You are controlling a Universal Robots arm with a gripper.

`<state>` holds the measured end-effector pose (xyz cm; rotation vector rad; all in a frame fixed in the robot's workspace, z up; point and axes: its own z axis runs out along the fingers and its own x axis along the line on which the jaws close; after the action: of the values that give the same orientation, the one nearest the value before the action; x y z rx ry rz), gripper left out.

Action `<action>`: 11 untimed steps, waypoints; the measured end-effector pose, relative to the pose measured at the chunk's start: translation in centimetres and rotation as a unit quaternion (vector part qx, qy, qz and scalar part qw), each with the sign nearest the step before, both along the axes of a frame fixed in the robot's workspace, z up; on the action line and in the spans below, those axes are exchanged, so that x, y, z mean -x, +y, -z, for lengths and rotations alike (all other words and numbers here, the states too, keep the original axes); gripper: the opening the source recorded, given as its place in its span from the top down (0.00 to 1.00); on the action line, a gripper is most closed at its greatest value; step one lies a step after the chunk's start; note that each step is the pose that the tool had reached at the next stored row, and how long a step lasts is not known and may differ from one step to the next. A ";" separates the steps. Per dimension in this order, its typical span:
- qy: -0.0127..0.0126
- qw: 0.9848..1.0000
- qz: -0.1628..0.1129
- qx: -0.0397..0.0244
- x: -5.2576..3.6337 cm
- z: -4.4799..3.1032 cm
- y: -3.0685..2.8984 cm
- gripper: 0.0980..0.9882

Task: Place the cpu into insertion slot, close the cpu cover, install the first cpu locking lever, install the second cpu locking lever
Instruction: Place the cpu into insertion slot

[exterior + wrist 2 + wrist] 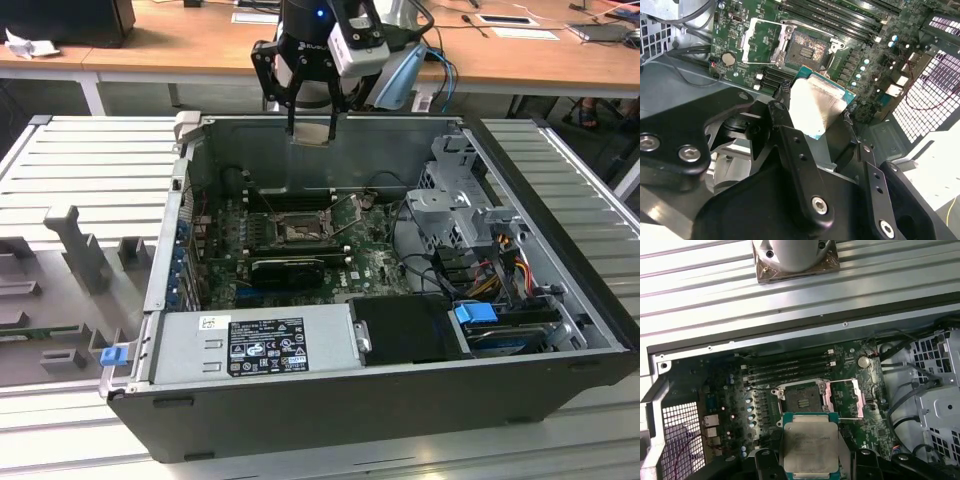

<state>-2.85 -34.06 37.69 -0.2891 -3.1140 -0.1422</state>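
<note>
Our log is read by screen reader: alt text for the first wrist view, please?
The hand grips the cpu above an open computer case. On the motherboard beyond, the insertion slot lies uncovered, with the cpu cover swung open beside it.

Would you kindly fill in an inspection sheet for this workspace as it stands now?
Surface: ribbed grey metal table carrying an open computer case.
Job's things: cpu held above the board; insertion slot empty; cpu cover swung open.
Clutter: grey fixture blocks on the exterior view's left.
Gripper: gripper shut on the cpu.
Cables: coloured bundle inside the case.
Surroundings: wooden desk behind.
</note>
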 end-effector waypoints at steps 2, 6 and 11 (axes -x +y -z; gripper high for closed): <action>0.000 1.000 0.007 0.000 0.00 0.00 0.00 0.52; 0.000 1.000 0.018 0.000 0.00 0.00 0.00 0.52; 0.000 1.000 0.032 0.000 0.00 0.00 0.00 0.52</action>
<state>-2.85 -34.06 37.69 -0.3876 -3.1061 -0.1428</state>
